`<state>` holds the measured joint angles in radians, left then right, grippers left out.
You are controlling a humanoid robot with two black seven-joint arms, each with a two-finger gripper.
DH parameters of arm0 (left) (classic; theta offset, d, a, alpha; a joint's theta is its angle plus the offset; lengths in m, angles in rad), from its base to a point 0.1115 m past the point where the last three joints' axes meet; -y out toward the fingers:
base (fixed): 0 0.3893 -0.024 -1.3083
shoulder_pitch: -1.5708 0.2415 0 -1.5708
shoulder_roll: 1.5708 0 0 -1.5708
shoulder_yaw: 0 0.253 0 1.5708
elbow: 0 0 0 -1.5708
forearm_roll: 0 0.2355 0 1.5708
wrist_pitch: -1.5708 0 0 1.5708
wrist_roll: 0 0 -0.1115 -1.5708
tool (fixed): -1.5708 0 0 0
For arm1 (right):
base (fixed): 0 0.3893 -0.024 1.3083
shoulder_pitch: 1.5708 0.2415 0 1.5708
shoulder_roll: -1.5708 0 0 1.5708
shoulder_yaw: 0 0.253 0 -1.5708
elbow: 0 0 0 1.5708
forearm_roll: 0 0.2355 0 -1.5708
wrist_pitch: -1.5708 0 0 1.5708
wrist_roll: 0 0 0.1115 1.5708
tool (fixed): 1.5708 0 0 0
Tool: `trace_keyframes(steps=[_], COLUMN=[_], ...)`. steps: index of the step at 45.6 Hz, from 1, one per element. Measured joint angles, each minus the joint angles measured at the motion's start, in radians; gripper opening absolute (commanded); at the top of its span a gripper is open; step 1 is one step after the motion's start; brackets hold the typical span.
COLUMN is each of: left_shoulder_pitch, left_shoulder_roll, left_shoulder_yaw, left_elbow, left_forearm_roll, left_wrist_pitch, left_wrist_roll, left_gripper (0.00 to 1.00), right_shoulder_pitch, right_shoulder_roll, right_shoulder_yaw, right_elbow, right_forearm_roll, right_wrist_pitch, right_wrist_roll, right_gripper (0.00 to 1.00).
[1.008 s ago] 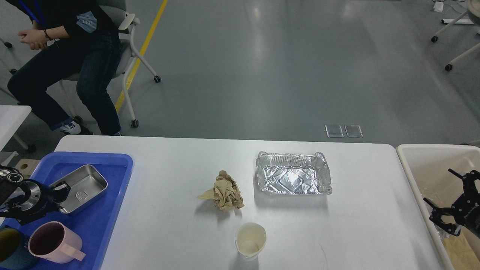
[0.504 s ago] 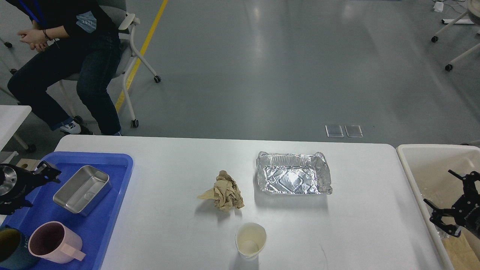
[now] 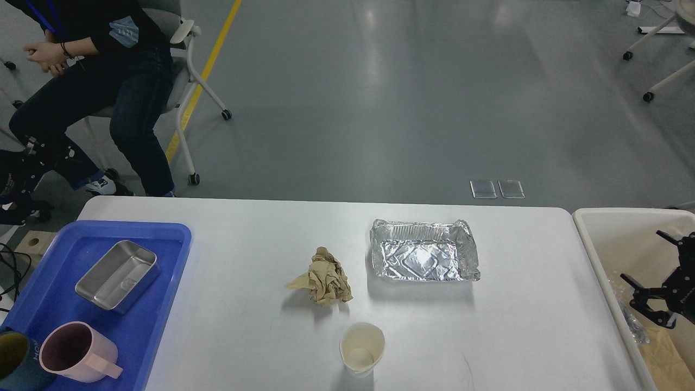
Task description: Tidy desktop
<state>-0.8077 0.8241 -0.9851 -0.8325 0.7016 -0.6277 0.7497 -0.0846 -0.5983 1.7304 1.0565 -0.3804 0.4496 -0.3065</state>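
Observation:
The white desktop (image 3: pixel 244 244) carries a crumpled brown paper wad (image 3: pixel 326 279) near its middle. To the right of the wad lies an empty foil tray (image 3: pixel 423 258). An upright paper cup (image 3: pixel 362 348) stands near the front edge. My right gripper (image 3: pixel 646 282) hangs open over the cream bin (image 3: pixel 608 228) at the far right, holding nothing. My left gripper (image 3: pixel 32 163) is raised off the table's far left. It is dark against a seated person's legs, so its fingers cannot be told apart.
A blue tray (image 3: pixel 152 233) at the left holds a steel container (image 3: pixel 117 276), a pink mug (image 3: pixel 73 353) and a dark cup (image 3: pixel 13 358). A person on a wheeled chair (image 3: pixel 184 65) sits beyond the table's left corner. Crumpled plastic and paper lie in the bin.
My left gripper let go of the steel container, which now rests in the blue tray, and rose up and to the left, off the table. My right gripper drifted slightly right.

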Motion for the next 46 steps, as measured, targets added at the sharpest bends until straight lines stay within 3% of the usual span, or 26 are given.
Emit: trace_keyframes(steps=[16,26,34,39,46], left_shoulder_pitch=[-0.004,-0.025,0.066,0.111,0.131], left_shoulder_roll=[-0.016,-0.155,-0.273,-0.362,-0.438], left_shoulder_yaw=[-0.105,-0.171,-0.316,-0.379,-0.416], left_elbow=[-0.004,0.004,0.024,0.039,0.109], left_forearm_roll=[-0.081,-0.178,-0.321,-0.395,-0.458], left_wrist_pitch=[-0.015,0.11,0.171,0.173,0.174], left_wrist_roll=[-0.003,-0.015,-0.025,-0.077,-0.213], left_gripper=[1.0,1.0,1.0,1.0,1.0], right_shoulder_pitch=[0.023,0.016,0.014,0.017,0.021], right_shoulder_roll=[-0.014,-0.014,-0.026,-0.03,-0.029], right_shoulder_yaw=[-0.003,-0.004,-0.004,-0.004,-0.002], right_elbow=[-0.001,-0.001,-0.001,-0.001,-0.001], right_forearm_roll=[0.0,-0.016,-0.051,-0.053,-0.054], right_wrist_pitch=[-0.006,-0.008,-0.008,-0.008,-0.008], right_wrist_roll=[-0.002,-0.002,-0.002,-0.002,-0.002], right_gripper=[1.0,1.0,1.0,1.0,1.0])
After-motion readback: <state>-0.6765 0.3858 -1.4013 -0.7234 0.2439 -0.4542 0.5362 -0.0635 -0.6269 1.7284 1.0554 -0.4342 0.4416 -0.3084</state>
